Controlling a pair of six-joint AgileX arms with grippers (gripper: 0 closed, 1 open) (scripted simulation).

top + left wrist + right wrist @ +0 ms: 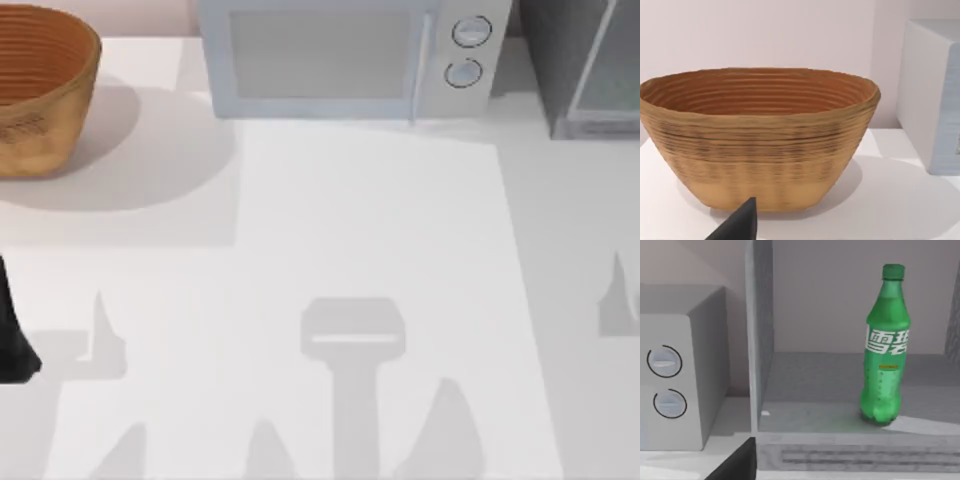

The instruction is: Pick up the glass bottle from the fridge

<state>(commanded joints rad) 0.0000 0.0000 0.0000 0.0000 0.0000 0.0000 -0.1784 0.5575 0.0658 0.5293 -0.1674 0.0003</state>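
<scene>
Green glass bottle (885, 347) standing upright inside the open fridge (850, 445), seen from the right arm's wrist camera.

The bottle stands on the fridge's speckled grey floor, near the front edge, with white lettering on its body and a green cap. One black fingertip of the right gripper (735, 464) shows at the frame's edge, outside the fridge, well apart from the bottle and touching nothing; how far it is open cannot be told. Beside the fridge sits a pale microwave (675, 385) with two round knobs. From above, the fridge (585, 70) is at the table's (380, 240) far right corner. The left arm (12, 340) is at the table's left edge; its wrist camera shows a dark fingertip (737, 226) in front of a woven basket (760, 140), opening also unclear.
</scene>
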